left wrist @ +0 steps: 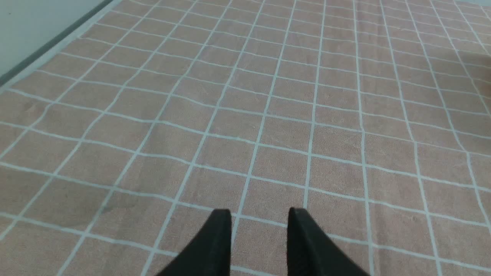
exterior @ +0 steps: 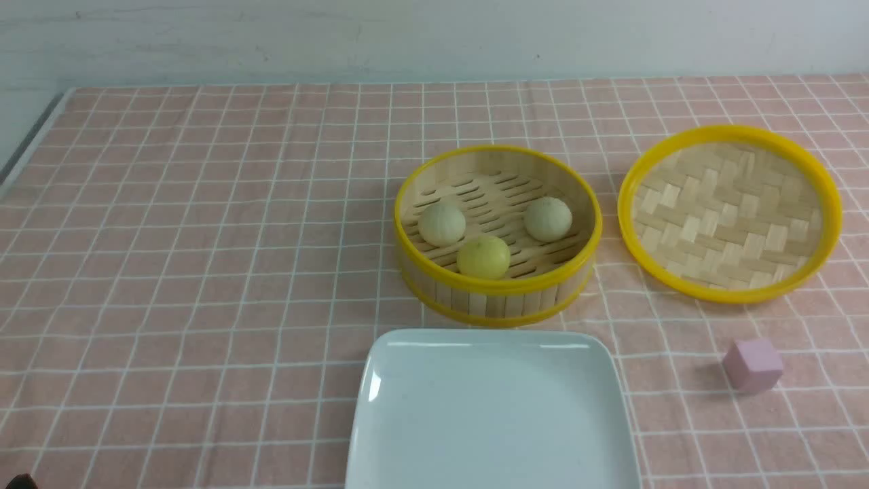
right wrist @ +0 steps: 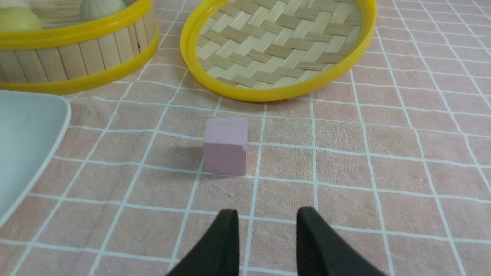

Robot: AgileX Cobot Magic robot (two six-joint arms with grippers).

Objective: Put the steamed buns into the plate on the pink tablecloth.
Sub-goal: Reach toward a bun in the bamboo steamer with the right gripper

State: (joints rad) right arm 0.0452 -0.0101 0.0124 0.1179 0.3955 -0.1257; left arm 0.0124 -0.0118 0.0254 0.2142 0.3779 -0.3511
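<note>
I read this as the very start: all three steamed buns are in the steamer, and both arms sit at the near edge of the counter. My left gripper (left wrist: 259,214) hangs over bare cloth toward the near-left corner, jaws parted with nothing between them. My right gripper (right wrist: 267,213) is likewise parted and empty toward the near-right corner, with the small pink cube (right wrist: 225,145) just ahead of it. The white square plate (exterior: 492,414) lies at the middle of the near edge, partly cut off by the frame, and carries no bun. Just beyond it, close but apart as far as I can judge, stands the yellow-rimmed bamboo steamer basket (exterior: 497,299), about mid-counter. The yellow bun (exterior: 483,257) sits against its near wall, one pale bun (exterior: 442,224) behind it to the left, and the other pale bun (exterior: 548,219) to the right, all three apart. The next move, as I see it, is to carry one gripper over the rim, come down from above on the yellow bun, and close gently, since these look soft. The woven bamboo lid (exterior: 730,214) lies rim-up beside the basket toward the right edge, out of the way. The pink tablecloth (exterior: 204,272) is lightly rippled and runs to the far edge, where a plain whitish wall (exterior: 434,34) rises.
</note>
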